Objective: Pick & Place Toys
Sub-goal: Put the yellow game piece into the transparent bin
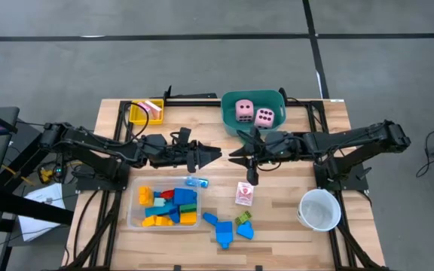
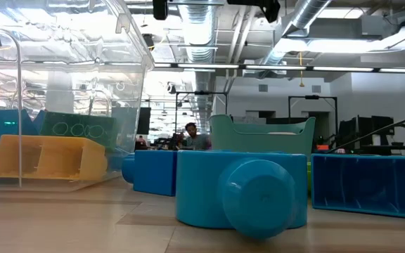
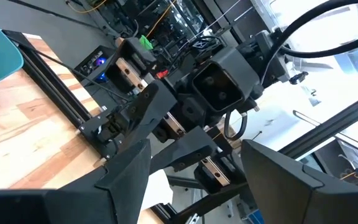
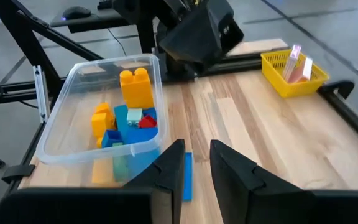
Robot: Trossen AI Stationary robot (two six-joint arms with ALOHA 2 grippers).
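Below the left gripper [image 1: 215, 155] a tray [image 1: 132, 218] holds blocks [image 1: 168, 206]; dice [image 1: 254, 113] sit in a tub [image 1: 230, 123] behind the right gripper [image 1: 233, 153].

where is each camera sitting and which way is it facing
High view: above the table, looking straight down; both arms, left claw and right claw nearly meet at centre.
Low view: at tabletop height, level across blue blocks toward the room; hardly any arm shows.
Left wrist view: on the left arm, facing the right arm; own open fingers frame it.
Right wrist view: on the right arm, facing the clear tray; own fingers below.
Shared: high and right wrist views both show the yellow tray.
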